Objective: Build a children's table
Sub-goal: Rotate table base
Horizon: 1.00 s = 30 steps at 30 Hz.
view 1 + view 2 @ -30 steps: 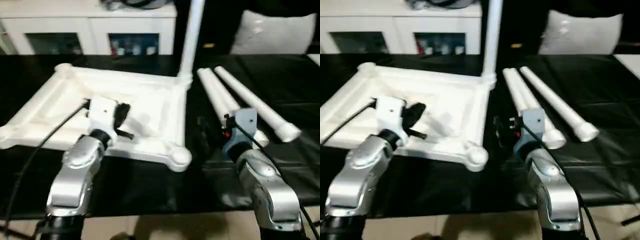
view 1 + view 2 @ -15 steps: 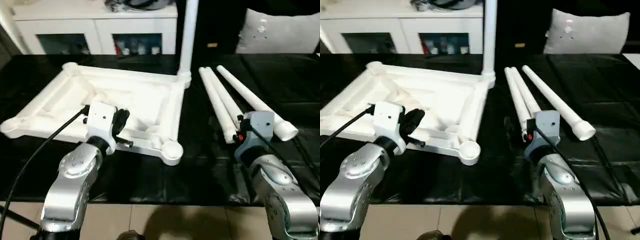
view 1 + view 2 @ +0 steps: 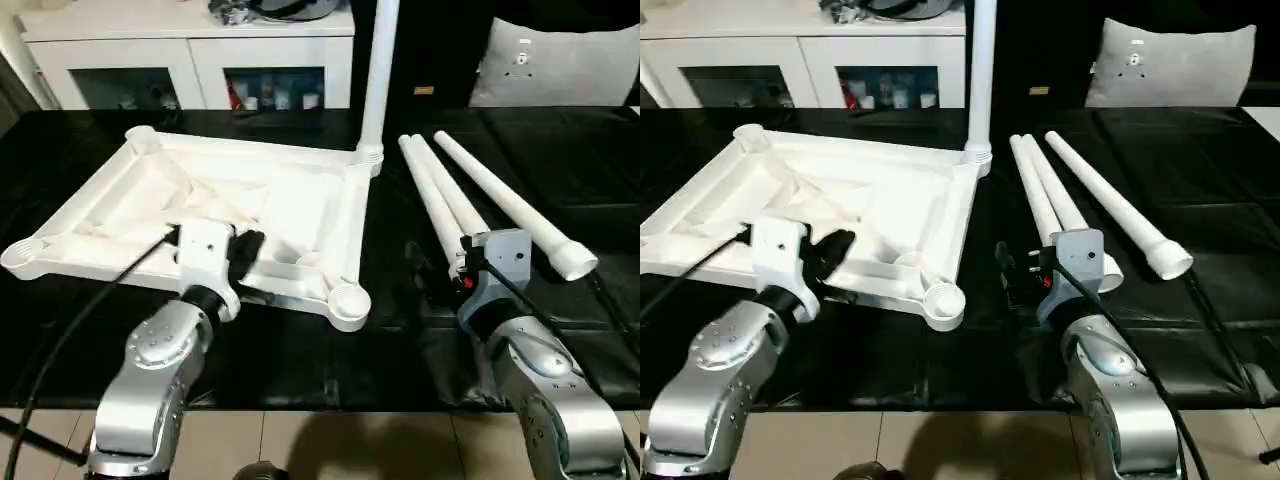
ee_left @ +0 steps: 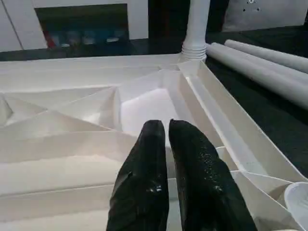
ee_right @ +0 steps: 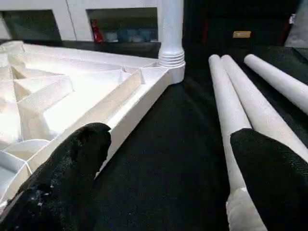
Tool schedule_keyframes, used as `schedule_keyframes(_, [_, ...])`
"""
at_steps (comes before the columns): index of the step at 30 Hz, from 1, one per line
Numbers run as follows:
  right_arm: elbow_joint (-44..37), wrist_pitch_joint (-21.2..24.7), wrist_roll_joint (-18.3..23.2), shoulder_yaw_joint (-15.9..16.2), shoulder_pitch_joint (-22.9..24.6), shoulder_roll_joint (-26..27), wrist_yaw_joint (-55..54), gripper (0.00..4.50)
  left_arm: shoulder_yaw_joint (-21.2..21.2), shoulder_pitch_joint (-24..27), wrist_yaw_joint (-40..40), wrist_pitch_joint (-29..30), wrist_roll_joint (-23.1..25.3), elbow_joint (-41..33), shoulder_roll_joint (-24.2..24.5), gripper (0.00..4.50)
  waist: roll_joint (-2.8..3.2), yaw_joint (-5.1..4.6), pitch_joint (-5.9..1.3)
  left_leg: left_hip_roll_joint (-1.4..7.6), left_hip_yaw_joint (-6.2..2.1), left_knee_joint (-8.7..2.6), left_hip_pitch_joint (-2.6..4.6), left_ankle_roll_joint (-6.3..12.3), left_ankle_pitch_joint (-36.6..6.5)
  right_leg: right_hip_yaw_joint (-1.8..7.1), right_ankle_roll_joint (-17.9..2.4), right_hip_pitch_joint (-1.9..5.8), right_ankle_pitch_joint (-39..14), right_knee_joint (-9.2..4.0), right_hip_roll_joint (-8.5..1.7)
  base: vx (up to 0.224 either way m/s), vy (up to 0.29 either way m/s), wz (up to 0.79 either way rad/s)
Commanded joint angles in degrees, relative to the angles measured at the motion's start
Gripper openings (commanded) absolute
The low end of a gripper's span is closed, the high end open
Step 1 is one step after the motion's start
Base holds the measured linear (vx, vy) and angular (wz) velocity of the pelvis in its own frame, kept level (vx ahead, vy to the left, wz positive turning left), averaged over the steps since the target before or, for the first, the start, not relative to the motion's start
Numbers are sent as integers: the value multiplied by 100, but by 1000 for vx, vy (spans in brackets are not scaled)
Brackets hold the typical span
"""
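The children's table top (image 3: pixel 300 205) lies white and underside up on the black surface, its ribs showing. One white leg (image 3: pixel 378 70) stands upright in the far right corner socket. Three more legs (image 3: pixel 500 200) lie side by side to the right of the top. My left gripper (image 4: pixel 161 127) is shut and empty, hovering over the ribbed inside near the top's front rim (image 3: pixel 290 290). My right gripper (image 5: pixel 171 137) is open and empty, low over the black strip between the top's right rim and the nearest loose leg (image 5: pixel 228 106).
An empty round socket (image 3: pixel 347 300) sits at the top's near right corner, close to both grippers. A white cabinet (image 3: pixel 190 50) and a grey cushion (image 3: pixel 555 60) stand behind. The black surface ends just before my forearms, above tiled floor (image 3: pixel 330 445). A black cable (image 3: pixel 90 290) trails from my left wrist.
The whole picture has shifted and levelled as the camera moved. My right gripper has edged slightly left, away from the loose legs' ends. The left gripper holds its place, still shut.
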Motion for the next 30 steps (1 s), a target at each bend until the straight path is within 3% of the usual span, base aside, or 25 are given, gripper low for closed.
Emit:
schedule_keyframes(1, [16,-54,-74,28,-68,-49,50,450,-59,7,-33,2,71,-8,56,44,-43,-42,-205,472,-214,-485,223,44,-2184,424,-145,201,-3122,-700,-786,0,0,0])
schedule_keyframes(3, [76,-7,-104,81,-126,-105,106,450,-60,34,-27,-31,66,22,62,44,-76,-91,-114,389,-178,-467,453,57,-2756,351,30,147,-4145,-897,-740,0,0,0])
schedule_keyframes(4, [130,94,-103,108,-178,-124,117,450,-51,44,-13,-51,44,43,61,44,16,-193,-146,490,-50,-361,979,-240,-3022,456,182,-150,-4323,-1001,-446,0,0,0])
schedule_keyframes(5, [153,164,-81,107,-202,-116,109,450,-50,45,-4,-58,34,53,65,44,-25,-215,-101,571,-132,-413,1160,-346,-3262,311,232,-237,-3911,-891,-346,0,0,0])
schedule_keyframes(6, [173,162,-95,121,-228,-128,105,450,-49,39,9,-62,28,63,68,44,14,-234,-106,1013,-309,-757,1117,-453,-3741,190,175,-178,-2727,-417,-408,33,24,-50])
schedule_keyframes(7, [182,121,-97,140,-237,-142,132,450,-47,39,14,-63,19,62,65,44,20,-213,-97,1179,-301,-927,1023,-485,-4017,143,133,-138,-2201,-123,-465,57,19,-63])
schedule_keyframes(8, [185,86,-99,155,-240,-154,154,450,-46,39,18,-62,15,62,64,44,4,-186,-103,1338,-93,-1103,1008,-465,-4233,75,-57,-153,-1385,255,-570,57,19,-63])
schedule_keyframes(9, [194,78,-130,188,-242,-182,163,450,-45,40,25,-65,15,63,62,44,-125,-237,-68,976,57,-937,894,-268,-4088,235,-201,-115,-1435,-67,-694,64,-53,-54])
schedule_keyframes(10, [205,67,-146,208,-243,-202,166,450,-45,40,31,-66,14,63,58,44,-421,-80,-176,100,227,-147,329,62,-2633,668,-90,413,-2690,-616,-1003,144,-88,-37])
schedule_keyframes(11, [221,40,-162,229,-242,-216,169,450,-40,37,45,-66,12,64,44,44,-360,38,-284,67,104,188,154,297,-1643,1008,-111,674,-3112,-720,-1357,144,-88,-37])
schedule_keyframes(12, [232,23,-157,240,-243,-223,175,450,-39,34,51,-64,15,65,38,44,-401,9,-308,36,-178,505,-287,569,-500,966,8,868,-3173,-629,-1381,159,-81,-18])
schedule_keyframes(13, [241,17,-154,256,-246,-237,192,450,-43,28,58,-63,23,66,32,44,-416,-15,-298,-65,-255,501,-401,527,-31,787,69,752,-2669,-587,-1085,96,-69,-10])
schedule_keyframes(15, [244,23,-161,287,-250,-257,209,450,-42,24,68,-65,18,70,27,44,-242,-19,-323,-60,-272,230,-415,625,668,472,-268,711,-1732,-617,-803,99,-51,-7])
schedule_keyframes(16, [242,24,-165,301,-251,-265,216,450,-42,26,75,-68,15,70,26,44,-17,-16,-372,108,-303,-40,-372,757,844,232,-219,700,-1344,-617,-650,131,22,-4])
schedule_keyframes(17, [243,24,-167,312,-255,-276,232,450,-46,24,86,-73,10,73,26,44,30,-42,-261,321,-368,-272,-149,724,286,130,-109,525,-1603,-688,-566,131,22,-4])
schedule_keyframes(18, [243,24,-167,312,-255,-276,232,450,-46,24,86,-73,10,73,26,44,153,-190,-322,763,-777,-442,124,1045,-482,60,5,420,-1458,-264,-414,169,65,-6])
schedule_keyframes(19, [259,16,-165,327,-276,-304,266,450,-49,10,106,-77,8,83,20,44,128,-406,-414,1133,-1118,-603,648,1414,-1336,106,-283,98,-1177,217,-491,187,60,-2])
schedule_keyframes(21, [279,-4,-156,345,-299,-337,302,450,-44,4,121,-79,15,84,5,44,61,-516,-455,1117,-1255,-455,883,2523,-186,218,69,-296,-618,546,-523,174,46,4])
schedule_keyframes(23, [298,-69,-162,369,-314,-361,355,450,-47,6,138,-84,17,84,1,44,-111,-543,-428,766,-991,-302,672,2878,579,433,348,-343,-28,331,-662,110,16,10])
schedule_keyframes(24, [300,-78,-163,372,-316,-364,363,450,-47,5,141,-84,17,84,1,44,-367,-407,-390,-58,-349,60,-23,2159,-150,698,81,271,638,-310,-819,88,-36,12])
schedule_keyframes(25, [285,-53,-180,444,-329,-409,432,450,-43,0,145,-89,16,85,3,44,-451,-282,-460,-301,-235,431,-390,1820,-283,955,-17,742,930,-393,-1021,90,-65,8])
schedule_keyframes(26, [282,-19,-215,488,-344,-433,456,450,-42,-5,142,-106,13,86,10,44,-338,-185,-358,-51,-384,472,-534,859,-108,828,-388,788,834,-446,-1178,90,-65,8])
schedule_keyframes(27, [282,-19,-215,488,-344,-433,456,450,-42,-5,142,-106,13,86,10,44,-291,-169,-366,-42,-377,336,-513,649,10,682,-448,813,498,-443,-1014,79,-50,-13])
schedule_keyframes(28, [300,-5,-230,484,-362,-422,440,450,-41,-7,131,-124,7,91,20,44,-92,-166,-338,150,-399,-26,-269,476,-10,515,-608,688,-233,-516,-896,76,-18,-10])
schedule_keyframes(30, [357,113,-252,455,-453,-420,369,450,-43,-24,46,-185,-40,97,60,44,52,-282,-427,438,-539,-267,65,729,16,320,-615,495,65,-214,-544,83,5,-3])
